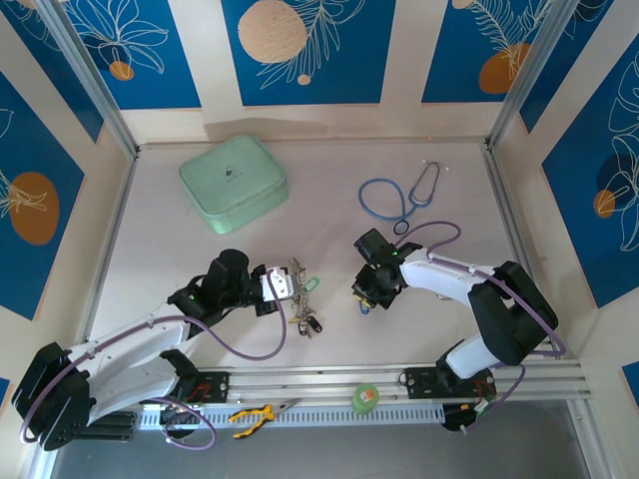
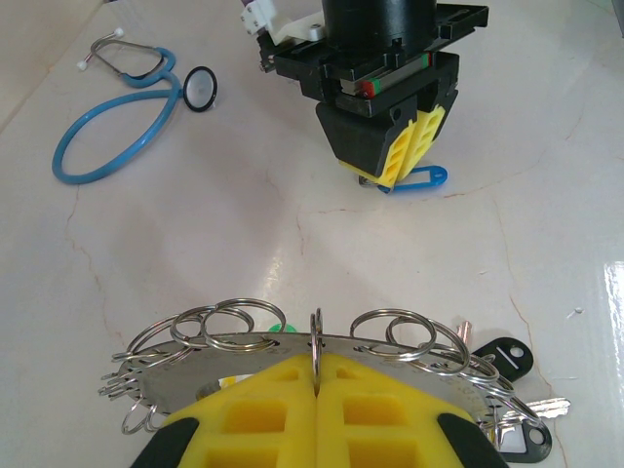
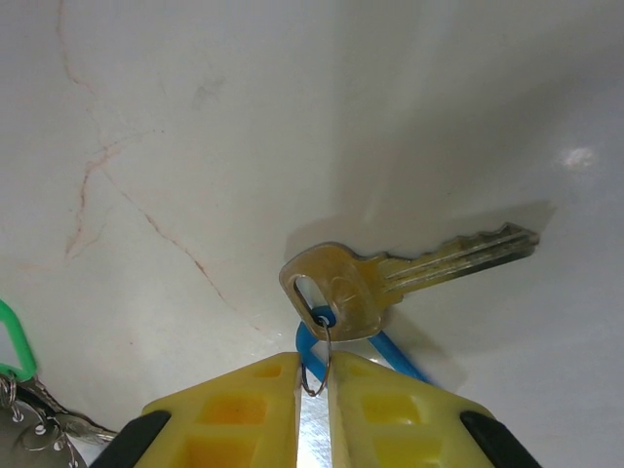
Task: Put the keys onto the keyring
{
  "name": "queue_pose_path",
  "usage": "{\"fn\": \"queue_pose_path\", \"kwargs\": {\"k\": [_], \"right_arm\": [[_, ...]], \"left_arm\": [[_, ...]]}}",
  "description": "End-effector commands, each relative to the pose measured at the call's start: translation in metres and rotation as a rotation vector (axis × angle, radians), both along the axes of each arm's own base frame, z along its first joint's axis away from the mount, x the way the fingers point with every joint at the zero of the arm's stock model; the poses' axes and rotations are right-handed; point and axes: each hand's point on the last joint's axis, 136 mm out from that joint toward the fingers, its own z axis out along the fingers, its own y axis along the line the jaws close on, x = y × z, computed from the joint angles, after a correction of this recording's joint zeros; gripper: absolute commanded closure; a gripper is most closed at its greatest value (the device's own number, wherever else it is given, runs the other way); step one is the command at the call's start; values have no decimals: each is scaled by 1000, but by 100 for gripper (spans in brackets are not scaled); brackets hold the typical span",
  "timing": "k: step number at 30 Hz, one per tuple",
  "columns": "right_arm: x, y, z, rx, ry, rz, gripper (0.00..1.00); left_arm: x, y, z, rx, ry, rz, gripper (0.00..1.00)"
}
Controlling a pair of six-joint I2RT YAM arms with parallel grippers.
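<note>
The left gripper point(image 2: 317, 369) is clamped on the rim of the keyring point(image 2: 185, 375). Many small wire rings stand along that rim, and more keys point(image 2: 542, 409) with black tags point(image 2: 502, 356) hang at its right side. The right gripper point(image 3: 314, 369) has its yellow fingers nearly together. They are about to close on the small wire loop of one brass key point(image 3: 341, 292), low over the table point(image 2: 292, 224) – whether the key touches the surface, I cannot tell. This key is just across from the keyring. A blue stethoscope point(image 1: 394, 200) and a mint case point(image 1: 233, 183) lie farther back.
</note>
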Motion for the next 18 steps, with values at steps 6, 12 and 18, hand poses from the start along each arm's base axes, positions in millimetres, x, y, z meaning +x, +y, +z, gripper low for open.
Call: {"fn": "queue_pose_path", "kwargs": {"k": [6, 12, 18], "right_arm": [[0, -5, -6, -27, 18, 3, 84], [0, -5, -6, -26, 17, 8, 96], [2, -6, 11, -32, -48, 74, 100]], "left_arm": [[-11, -1, -4, 9, 13, -43, 100], [-11, 0, -5, 10, 13, -43, 100], [-11, 0, -5, 11, 13, -44, 100]]}}
